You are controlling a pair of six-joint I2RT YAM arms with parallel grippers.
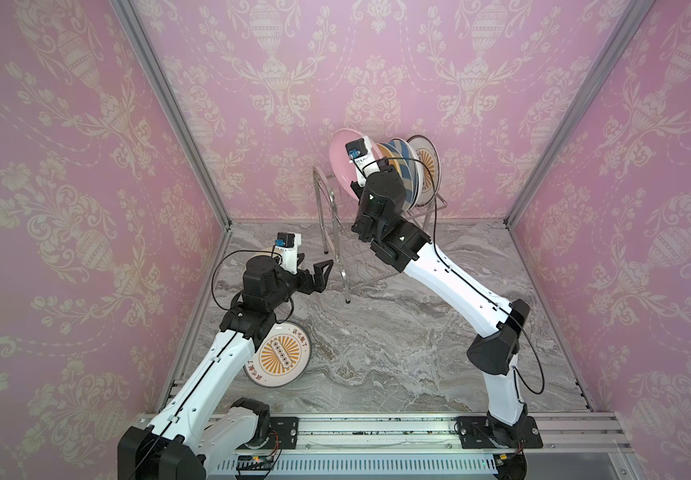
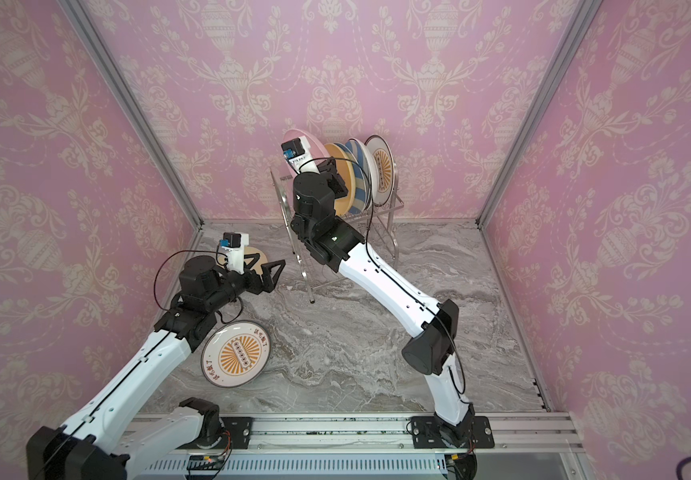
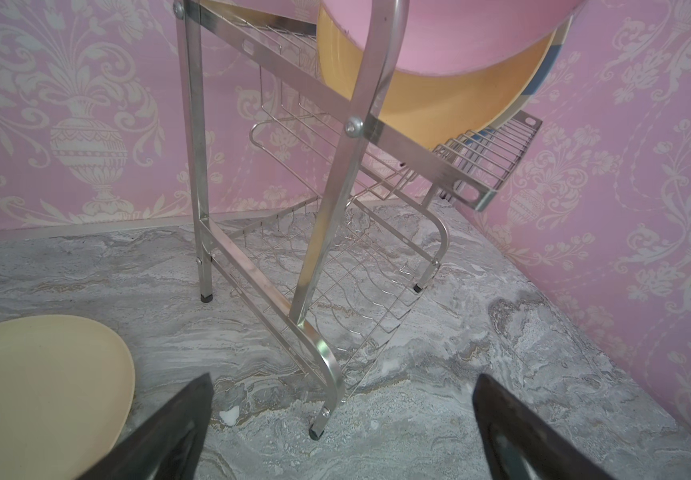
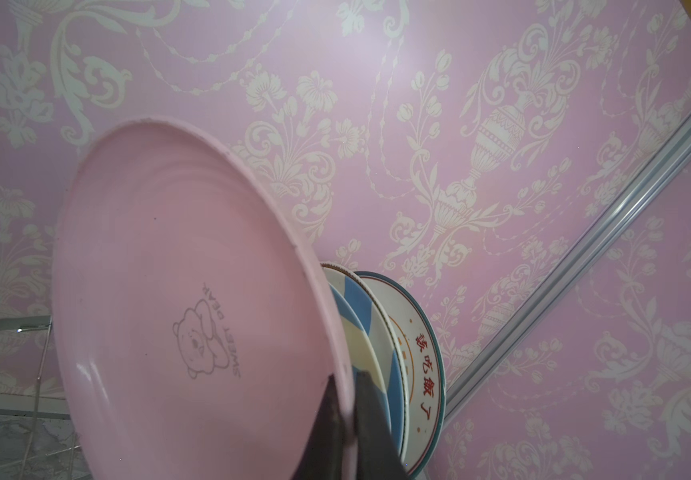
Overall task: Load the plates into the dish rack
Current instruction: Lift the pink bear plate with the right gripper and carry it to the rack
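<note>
My right gripper is shut on the rim of a pink plate, held tilted over the upper tier of the silver dish rack. In both top views the pink plate is left of a yellow plate, a blue-white striped plate and a sunburst plate standing in the rack. In the left wrist view its lower edge hangs higher than the yellow plate's. My left gripper is open and empty, raised beside the rack's front leg. A cream plate lies under it.
A second sunburst plate lies flat on the marble table beside my left arm. The rack's lower wire shelf holds nothing. Pink patterned walls close in the back and both sides.
</note>
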